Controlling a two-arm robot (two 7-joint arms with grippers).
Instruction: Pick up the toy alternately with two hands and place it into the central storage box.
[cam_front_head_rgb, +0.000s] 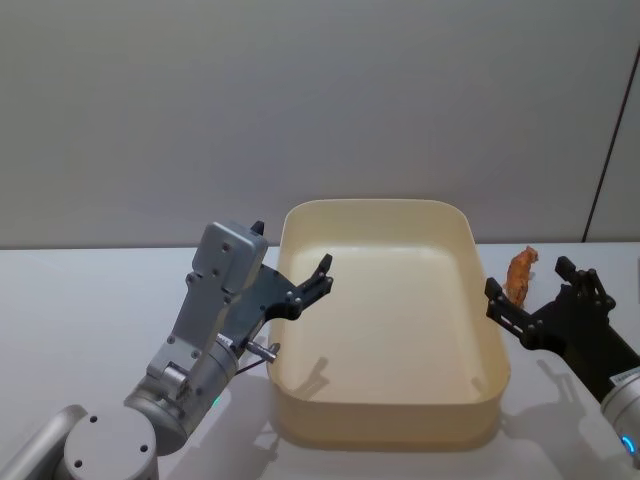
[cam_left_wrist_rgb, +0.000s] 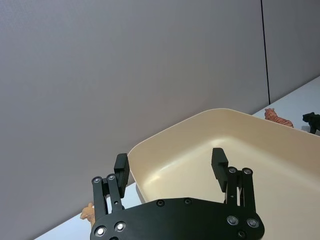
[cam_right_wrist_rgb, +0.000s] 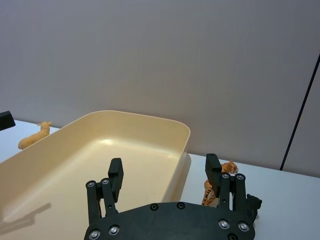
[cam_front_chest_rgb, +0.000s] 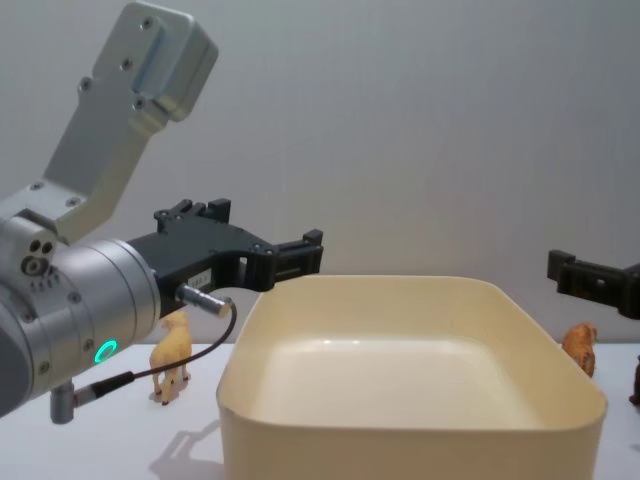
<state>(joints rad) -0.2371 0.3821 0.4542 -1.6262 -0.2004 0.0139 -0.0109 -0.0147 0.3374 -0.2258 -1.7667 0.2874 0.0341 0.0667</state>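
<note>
Okay, nearest you, the thick silver-grey left arm (cam_front_chest_rgb: 70, 290) shows large at the chest view's lower left, green ring light on, its base cut off at the edge. Its black angular left gripper (cam_left_wrist_rgb: 170, 161) hangs above the left rim of the large cream-yellow plastic storage box (cam_front_head_rgb: 385, 425), fingers spread wide with nothing between them. The black angular right gripper (cam_right_wrist_rgb: 164, 166) is just outside the box's right wall, above rim height, fingers likewise spread and holding nothing. Its arm is mostly cut off at the head view's lower right corner.

The box stands mid-table on the white tabletop (cam_front_head_rgb: 80, 300), and the toys all stand outside it:
- A small orange striped tiger figurine (cam_front_head_rgb: 520, 275) stands just beyond the right gripper, partly hidden behind one finger in the right wrist view.
- A small black animal figurine (cam_left_wrist_rgb: 311, 121) stands near the tiger, species hard to make out.
- A tan long-necked animal figurine (cam_front_chest_rgb: 172, 358) stands left of the box, partly covered by the left arm in the chest view.

Behind everything is a plain grey wall (cam_front_head_rgb: 300, 100).
</note>
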